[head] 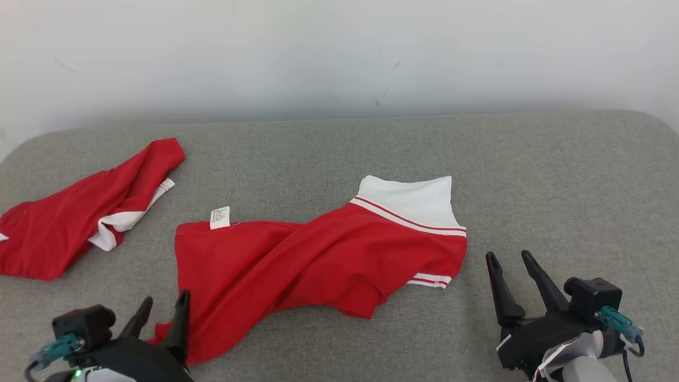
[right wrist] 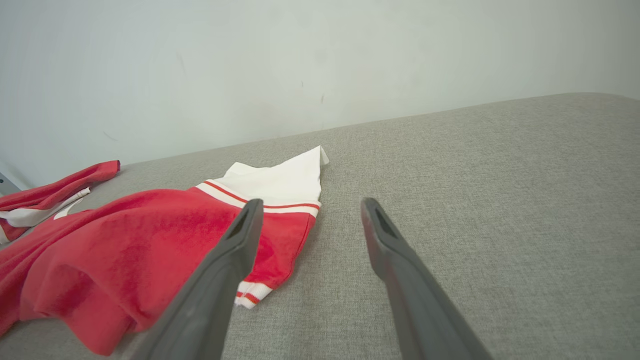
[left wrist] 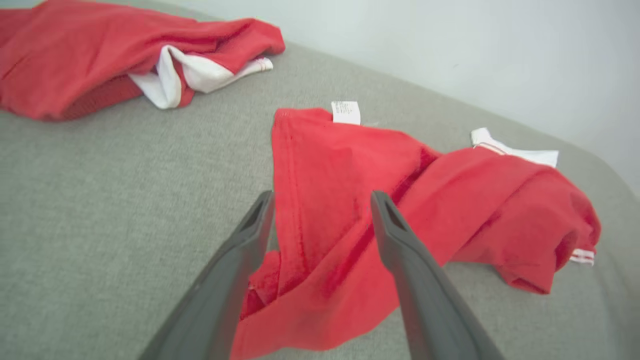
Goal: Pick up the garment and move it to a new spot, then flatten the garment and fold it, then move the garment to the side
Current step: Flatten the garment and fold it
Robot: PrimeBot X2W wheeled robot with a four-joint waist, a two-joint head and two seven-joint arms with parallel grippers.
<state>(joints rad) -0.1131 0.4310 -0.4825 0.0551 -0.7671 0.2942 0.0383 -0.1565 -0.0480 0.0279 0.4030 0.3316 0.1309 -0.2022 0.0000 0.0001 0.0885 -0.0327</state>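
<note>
Your garment (head: 318, 254) lies crumpled across the middle of the grey upholstered surface (head: 557, 175), red with a white striped panel (head: 408, 201) at its far right end. It is twisted along its length, so you cannot tell which part is the front or where the sleeves run. A small white label (head: 219, 217) sticks up at its far left corner; the print is too small to read.

Your left gripper (head: 165, 297) sits over the garment's near left corner, fingers spread apart. In the left wrist view the red cloth runs between and beneath them, and its lowest fold is hidden behind them (whether either finger touches the fabric cannot be told). The gripper's body is cut off by the head view's bottom edge.

Your right gripper (head: 509, 256) is just beside the garment's right end, over bare grey fabric, fingers apart and holding nothing. In its wrist view one finger covers part of the striped cuff.

A second red and white garment (head: 58, 228) lies well apart at the far left, bunched up and cut off by the frame edge.
</note>
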